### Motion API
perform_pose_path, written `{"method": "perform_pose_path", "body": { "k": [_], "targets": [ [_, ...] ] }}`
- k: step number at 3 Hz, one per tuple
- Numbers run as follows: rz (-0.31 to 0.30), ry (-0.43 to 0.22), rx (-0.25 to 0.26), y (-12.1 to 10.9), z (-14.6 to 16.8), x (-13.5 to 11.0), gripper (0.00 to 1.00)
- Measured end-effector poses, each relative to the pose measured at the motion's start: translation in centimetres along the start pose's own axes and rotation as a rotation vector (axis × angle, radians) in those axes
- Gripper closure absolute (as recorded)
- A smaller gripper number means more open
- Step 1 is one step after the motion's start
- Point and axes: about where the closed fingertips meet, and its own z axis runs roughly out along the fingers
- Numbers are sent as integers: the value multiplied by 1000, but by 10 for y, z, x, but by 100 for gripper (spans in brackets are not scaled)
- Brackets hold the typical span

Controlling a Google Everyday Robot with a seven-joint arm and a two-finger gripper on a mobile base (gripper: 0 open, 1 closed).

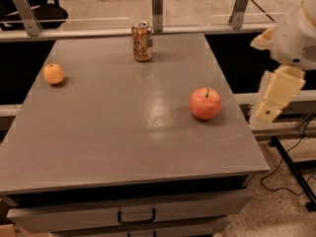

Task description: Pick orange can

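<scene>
The orange can (142, 41) stands upright near the far edge of the grey table (108, 132), orange-brown with pale markings and a silver top. My gripper (275, 98) hangs at the right, beyond the table's right edge, cream-coloured, well away from the can and lower right of it. It holds nothing that I can see.
A small round orange fruit (53, 74) lies at the table's left. A red-pink apple (205, 103) sits right of centre, near the gripper's side. A glass barrier with metal posts (157, 8) runs behind the table. A drawer with a handle (136, 216) is under the front edge. Cables lie on the floor at right.
</scene>
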Motion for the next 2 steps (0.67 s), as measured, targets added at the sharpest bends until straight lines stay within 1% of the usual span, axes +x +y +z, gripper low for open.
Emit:
{"method": "perform_pose_path", "body": {
  "k": [1, 2],
  "targets": [
    [-34, -127, 18, -35, 26, -56, 0],
    [-41, -241, 26, -60, 40, -127, 0]
  ]
}}
